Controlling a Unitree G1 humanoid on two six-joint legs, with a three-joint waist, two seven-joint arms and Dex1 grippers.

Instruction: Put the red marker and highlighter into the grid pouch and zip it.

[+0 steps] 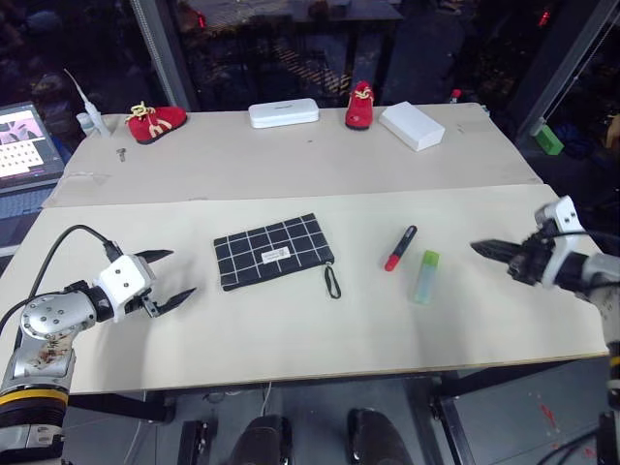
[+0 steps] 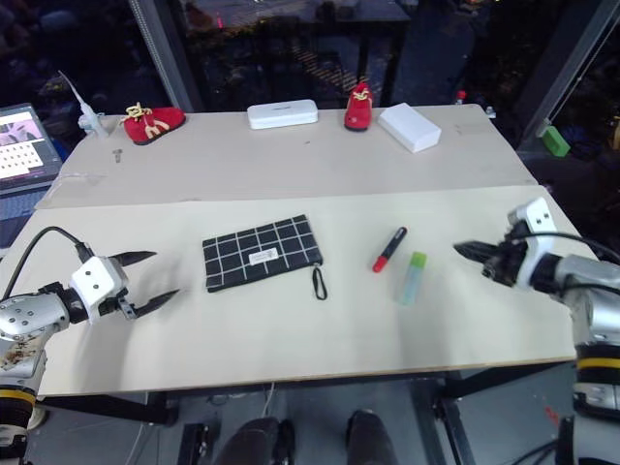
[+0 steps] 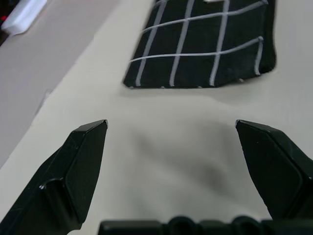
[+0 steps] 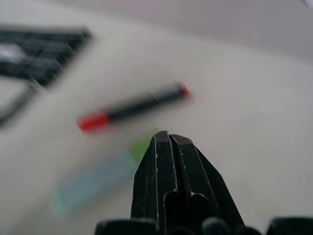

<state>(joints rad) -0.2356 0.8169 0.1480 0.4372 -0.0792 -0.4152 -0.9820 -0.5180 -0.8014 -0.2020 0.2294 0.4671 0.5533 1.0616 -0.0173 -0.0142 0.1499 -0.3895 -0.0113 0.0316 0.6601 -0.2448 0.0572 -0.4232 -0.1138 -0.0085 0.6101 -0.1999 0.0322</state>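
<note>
bright table, dark background, blurred right wrist view.

A pale wooden table (image 1: 291,329) fills most of the frame, made of two boards meeting along a seam across the middle. On the near board, centre frame, lies the grid pouch (image 1: 273,251) (black with white lines, its loop strap trailing lower right). To its right sit the red marker (image 1: 400,248) and, just beside it, the highlighter (image 1: 426,276). Along the far edge, from upper left to upper right: a red shoe (image 1: 155,122), a white case (image 1: 283,113), a second red shoe (image 1: 360,107) and a white box (image 1: 412,126).
</note>
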